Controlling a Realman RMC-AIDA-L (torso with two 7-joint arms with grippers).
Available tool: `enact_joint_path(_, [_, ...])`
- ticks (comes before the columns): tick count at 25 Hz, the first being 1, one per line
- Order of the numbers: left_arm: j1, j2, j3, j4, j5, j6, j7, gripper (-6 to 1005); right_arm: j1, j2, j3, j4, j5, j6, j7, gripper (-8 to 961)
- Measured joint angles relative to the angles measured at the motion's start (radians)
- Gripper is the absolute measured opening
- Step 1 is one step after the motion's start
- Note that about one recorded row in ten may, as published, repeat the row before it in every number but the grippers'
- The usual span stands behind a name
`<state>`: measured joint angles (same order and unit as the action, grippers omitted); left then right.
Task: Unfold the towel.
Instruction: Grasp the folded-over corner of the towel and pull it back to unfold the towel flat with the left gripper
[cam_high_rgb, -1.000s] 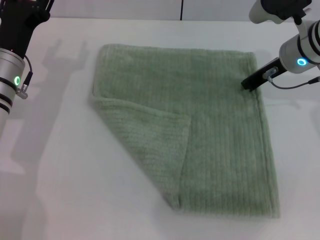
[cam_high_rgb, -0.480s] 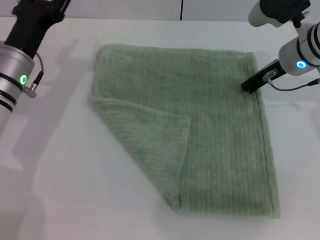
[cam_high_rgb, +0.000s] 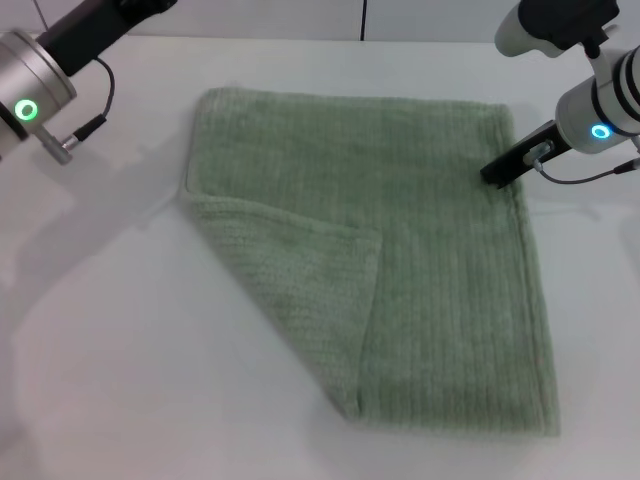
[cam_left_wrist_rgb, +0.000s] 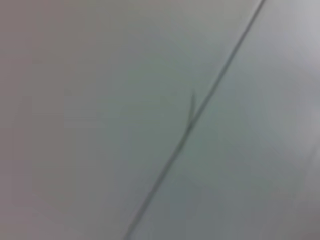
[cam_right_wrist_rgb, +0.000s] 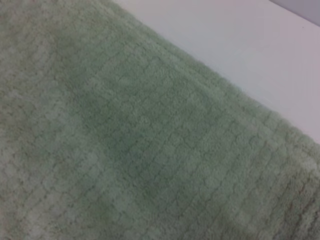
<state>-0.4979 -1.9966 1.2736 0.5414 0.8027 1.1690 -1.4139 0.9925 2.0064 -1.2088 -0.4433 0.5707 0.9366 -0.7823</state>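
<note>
Towel: pale green terry, flat on white table, near-left corner folded diagonally over itself; unfolding incomplete; next move calls for grasping that flap and drawing it outward; right gripper at far-right hem, shut; left gripper in view at upper left; containers: none.

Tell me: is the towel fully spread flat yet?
No. The towel is mostly spread, but its near-left corner is folded over onto it.
</note>
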Motion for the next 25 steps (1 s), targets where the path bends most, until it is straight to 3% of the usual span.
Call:
enact_joint_path(4, [0.010, 0.012, 0.006, 0.043, 0.048, 0.010, -0.087, 739, 0.000, 0.000, 0.000, 0.000, -0.001, -0.002, 0.000, -1])
enact_joint_path(6, [0.017, 0.039, -0.003, 0.161, 0.258, 0.047, -0.287, 739, 0.000, 0.000, 0.000, 0.000, -0.002, -0.002, 0.000, -1])
enact_joint_path(13, [-0.010, 0.035, -0.001, 0.294, 0.596, 0.077, -0.469, 739, 0.002, 0.000, 0.000, 0.000, -0.005, -0.002, 0.000, -1])
enact_joint_path(14, [-0.010, 0.035, -0.001, 0.294, 0.596, 0.077, -0.469, 739, 0.002, 0.000, 0.000, 0.000, -0.005, -0.002, 0.000, -1])
enact_joint_path(16, [-0.035, 0.022, 0.000, 0.324, 0.741, 0.115, -0.498, 739, 0.002, 0.000, 0.000, 0.000, -0.005, -0.002, 0.000, -1])
enact_joint_path(25, [-0.097, -0.051, 0.003, 0.328, 1.011, 0.144, -0.466, 739, 0.001, 0.000, 0.000, 0.000, -0.005, -0.001, 0.000, -1])
